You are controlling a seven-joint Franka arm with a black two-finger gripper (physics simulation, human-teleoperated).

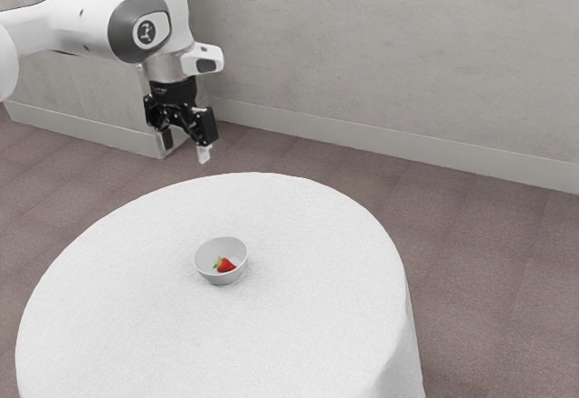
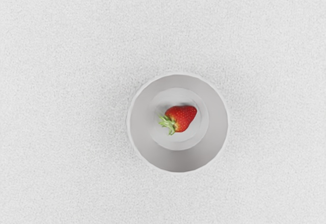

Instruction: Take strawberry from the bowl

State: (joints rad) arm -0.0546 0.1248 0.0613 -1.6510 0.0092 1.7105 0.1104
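White table point(image 1: 317, 326), strawberry point(image 2: 182, 118) in bowl point(image 2: 178, 161), gripper point(image 1: 185, 146) seemingly parted

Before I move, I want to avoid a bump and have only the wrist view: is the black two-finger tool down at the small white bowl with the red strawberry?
Observer: No, the tool is raised well clear of the bowl, the strawberry lying inside.
Operator: Are its fingers ready for a grasp?
Observer: They stand apart, with nothing between them.
Operator: And what shape is the table under that white cloth?
Observer: The cloth-covered table has a rounded edge, with the cloth hanging down over it.
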